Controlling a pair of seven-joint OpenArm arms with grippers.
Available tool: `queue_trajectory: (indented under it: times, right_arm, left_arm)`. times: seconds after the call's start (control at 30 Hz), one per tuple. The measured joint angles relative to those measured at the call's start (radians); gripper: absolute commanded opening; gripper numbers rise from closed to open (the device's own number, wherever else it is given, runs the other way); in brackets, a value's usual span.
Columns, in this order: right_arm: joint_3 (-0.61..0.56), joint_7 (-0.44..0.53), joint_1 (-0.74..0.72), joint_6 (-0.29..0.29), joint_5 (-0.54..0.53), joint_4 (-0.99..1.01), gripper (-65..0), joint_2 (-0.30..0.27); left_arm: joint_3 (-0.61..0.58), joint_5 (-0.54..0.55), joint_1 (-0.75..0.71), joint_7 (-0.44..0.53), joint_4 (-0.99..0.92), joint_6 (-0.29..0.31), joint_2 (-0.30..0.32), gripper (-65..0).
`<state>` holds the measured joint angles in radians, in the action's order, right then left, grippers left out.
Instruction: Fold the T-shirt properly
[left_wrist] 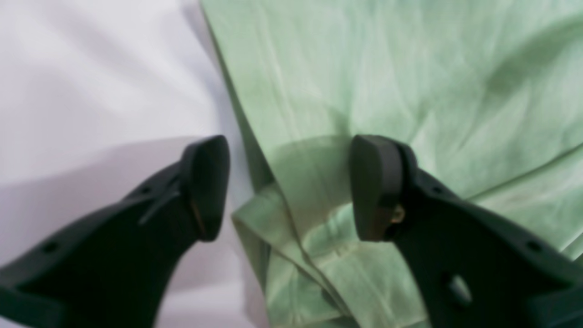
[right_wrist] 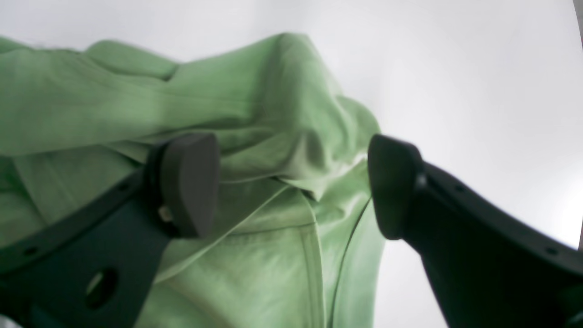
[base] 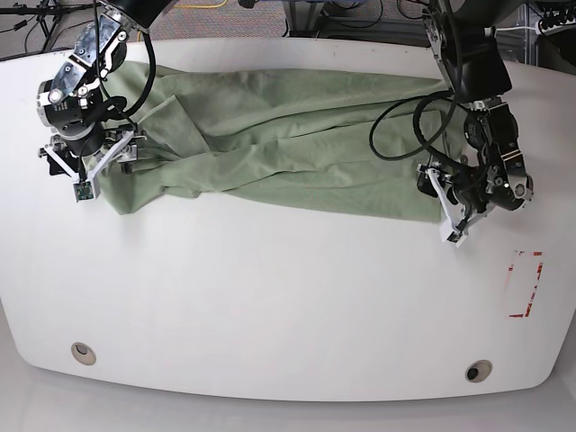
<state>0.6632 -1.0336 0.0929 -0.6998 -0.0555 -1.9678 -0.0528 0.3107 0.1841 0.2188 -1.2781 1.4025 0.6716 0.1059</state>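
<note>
The T-shirt (base: 279, 144) lies stretched across the far half of the white tabletop (base: 270, 306), its long upper edge running close to the back rim. The whole near half of the tabletop is bare white surface, broken only by two round holes, one (base: 83, 352) near each front corner, and a red-edged mark (base: 525, 283) at the right in the base view.

The left gripper (left_wrist: 289, 187) hovers at one end of the shirt, astride its side edge: one of its fingers (left_wrist: 207, 187) stands over bare tabletop, the other over cloth, spread apart with nothing between them. The right gripper (right_wrist: 291, 187) sits over the opposite, bunched end, its fingers (right_wrist: 189, 182) likewise wide apart and gripping nothing; a raised fold of fabric lies below the gap.

The shirt is pale sage green and a single garment, folded lengthwise into a long band with soft diagonal wrinkles. The end under the right gripper is heaped in loose folds; at the end under the left gripper a hemmed corner is turned over on itself. Two arms, one shirt.
</note>
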Motion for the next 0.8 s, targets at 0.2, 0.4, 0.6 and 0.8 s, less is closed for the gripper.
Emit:
queue_trajectory:
  times: [0.2,0.4,0.6,0.8]
  right_arm:
    - [0.000,0.000,0.000,0.000,0.000,0.000,-16.8,0.000]
    - [0.000,0.000,-0.001,0.000,0.000,0.000,-16.8,0.000]
    - [0.000,0.000,-0.004,0.000,0.000,0.001,-16.8,0.000]
    - [0.000,0.000,-0.003,0.000,0.000,0.001,-16.8,0.000]
  left_arm:
    - [0.000,0.000,0.001,-0.002,0.000,0.002,0.000,-37.5]
    - [0.001,0.000,0.006,-0.004,0.000,0.022,0.000,-37.5]
    - [0.000,0.000,0.005,-0.004,0.000,0.022,0.000,-37.6]
    - [-0.002,0.000,-0.001,-0.005,0.000,0.022,0.000,-42.9]
